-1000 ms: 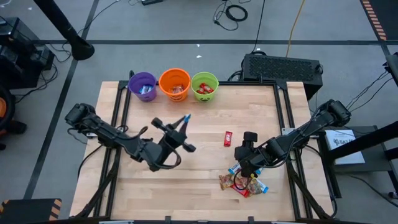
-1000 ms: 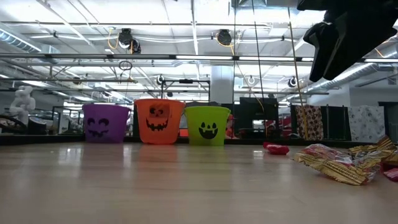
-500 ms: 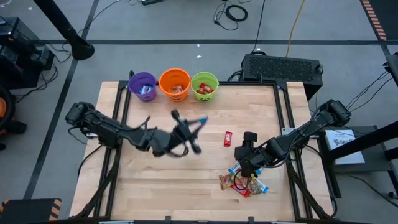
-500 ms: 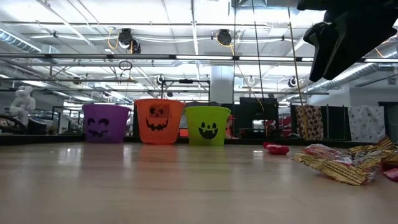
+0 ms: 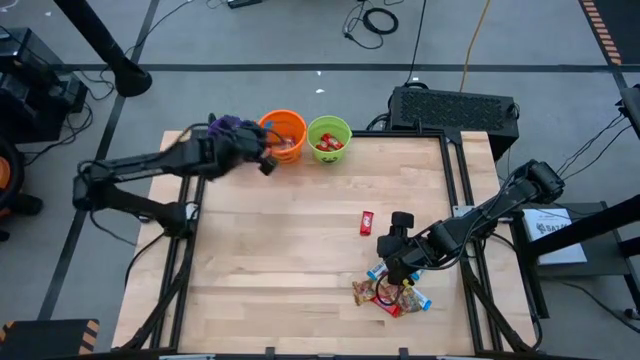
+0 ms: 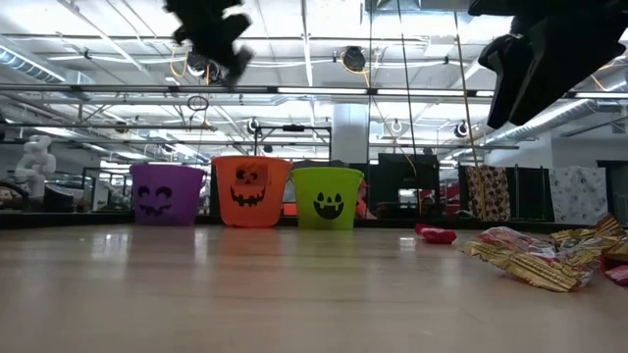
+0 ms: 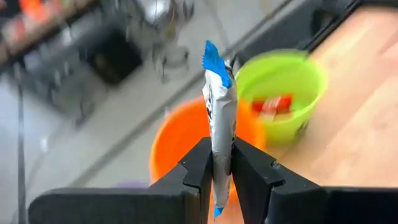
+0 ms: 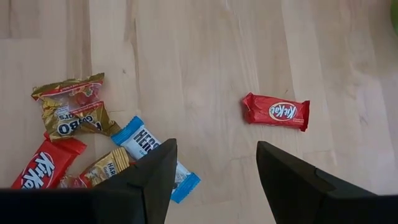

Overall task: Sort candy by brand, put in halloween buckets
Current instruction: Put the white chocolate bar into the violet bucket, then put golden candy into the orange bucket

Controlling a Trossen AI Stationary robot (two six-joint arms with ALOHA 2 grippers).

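Note:
Three halloween buckets stand in a row at the table's far edge: purple [image 6: 167, 193], orange [image 5: 284, 135] and green [image 5: 330, 138], the last two holding candy. My left gripper [image 5: 266, 160] hangs high beside the orange bucket, shut on a blue-and-white candy [image 7: 219, 112], and its arm hides most of the purple bucket from above. A lone red candy [image 5: 367, 222] lies mid-table. My right gripper [image 8: 214, 180] is open above a candy pile [image 5: 390, 290] at the near right, touching nothing. My left gripper pinches the blue-and-white candy between its two fingers, on the wrapper's lower half [image 7: 219, 163]. The candy lies along the fingers, with its blue crimped end [image 7: 212, 57] well past the fingertips. It is lifted clear, above the orange bucket's rim [image 7: 180, 140].
Bare wood lies between the buckets and the pile. Under my right gripper lie a blue-and-white bar [image 8: 146, 146], gold wrappers [image 8: 71, 115] and a red bar [image 8: 43, 165]. A black box [image 5: 455, 108] sits beyond the far right edge.
My left gripper has swung from the middle of the table toward the far left, up to the purple and orange buckets, turning as it went, with the blue-and-white candy still pinched. My right gripper has kept still.

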